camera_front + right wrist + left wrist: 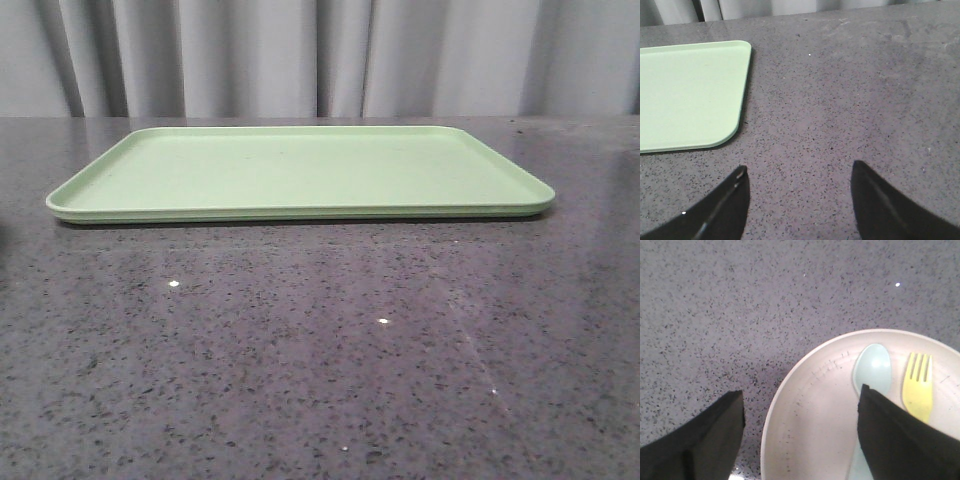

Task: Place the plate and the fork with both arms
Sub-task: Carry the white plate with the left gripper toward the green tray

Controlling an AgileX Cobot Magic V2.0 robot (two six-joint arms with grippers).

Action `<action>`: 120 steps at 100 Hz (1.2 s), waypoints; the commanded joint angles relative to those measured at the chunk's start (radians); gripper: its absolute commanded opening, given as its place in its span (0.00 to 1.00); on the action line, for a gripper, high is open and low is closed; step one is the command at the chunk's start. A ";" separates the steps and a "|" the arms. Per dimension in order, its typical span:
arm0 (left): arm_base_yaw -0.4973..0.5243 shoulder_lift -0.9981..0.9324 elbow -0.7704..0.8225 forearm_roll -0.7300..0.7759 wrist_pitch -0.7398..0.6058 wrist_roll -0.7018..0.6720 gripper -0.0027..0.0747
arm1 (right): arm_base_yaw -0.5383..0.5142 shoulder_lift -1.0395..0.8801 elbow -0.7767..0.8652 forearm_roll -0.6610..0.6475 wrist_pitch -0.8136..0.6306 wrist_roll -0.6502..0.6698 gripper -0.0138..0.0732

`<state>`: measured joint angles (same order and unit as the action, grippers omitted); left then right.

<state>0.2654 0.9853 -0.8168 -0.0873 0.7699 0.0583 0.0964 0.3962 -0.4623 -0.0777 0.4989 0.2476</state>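
Note:
In the left wrist view the round cream-pinkish plate [820, 410] lies on the grey speckled table. The small yellow fork [918, 387] lies in it beside a pale blue spoon [872, 365]. My left gripper [801, 402] is open, one finger outside the plate's rim and the other over its inside, covering part of the spoon and fork handles. My right gripper [797, 172] is open and empty over bare table, beside the light green tray's corner [735, 127]. Neither gripper nor the plate shows in the front view.
The rectangular light green tray [90, 205] lies at the middle back of the dark speckled table [320, 360], with nothing on it. Grey curtains hang behind the table.

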 commanded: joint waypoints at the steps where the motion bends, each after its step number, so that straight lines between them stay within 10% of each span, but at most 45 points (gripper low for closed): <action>1: 0.002 0.035 -0.037 -0.001 -0.040 -0.012 0.63 | -0.001 0.016 -0.036 -0.008 -0.075 -0.003 0.68; 120: 0.002 0.270 -0.037 0.051 0.027 -0.012 0.63 | -0.001 0.016 -0.036 -0.008 -0.075 -0.003 0.68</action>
<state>0.2735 1.2558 -0.8186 -0.0405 0.8036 0.0583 0.0964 0.3962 -0.4623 -0.0777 0.4989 0.2476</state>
